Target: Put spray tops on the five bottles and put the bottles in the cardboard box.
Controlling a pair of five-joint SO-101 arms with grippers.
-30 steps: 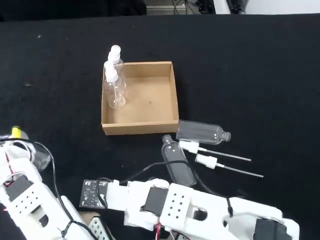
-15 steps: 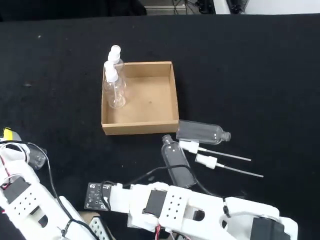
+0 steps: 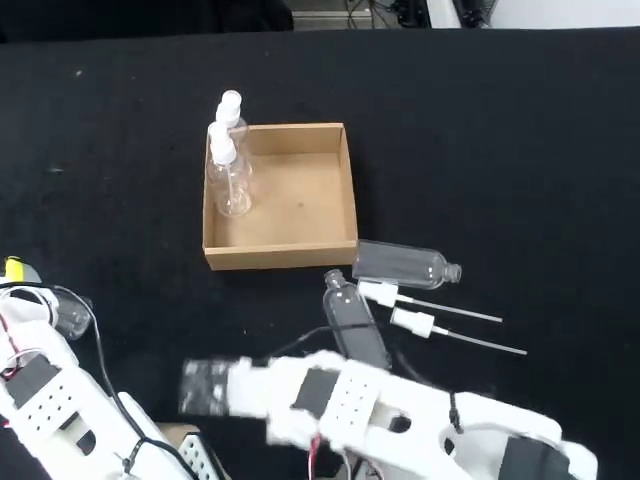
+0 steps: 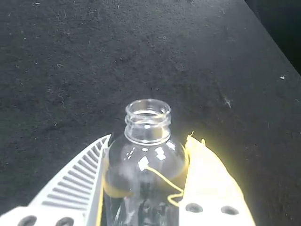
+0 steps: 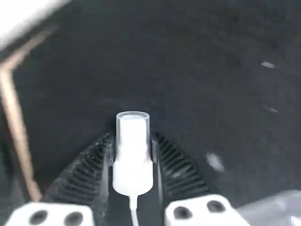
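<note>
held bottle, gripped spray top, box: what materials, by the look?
The held bottle looks like clear glossy plastic, possibly glass: see-through, bright highlights. The spray top looks like smooth opaque white plastic. The box is matte brown cardboard.

No readable text, label, brand, number or sign appears on anything.

right gripper (image 5: pixel 133 141) | fingers (image 5: pixel 87 174) clamp white spray top (image 5: pixel 132 172) | black table (image 5: pixel 211 70) beneath
</note>
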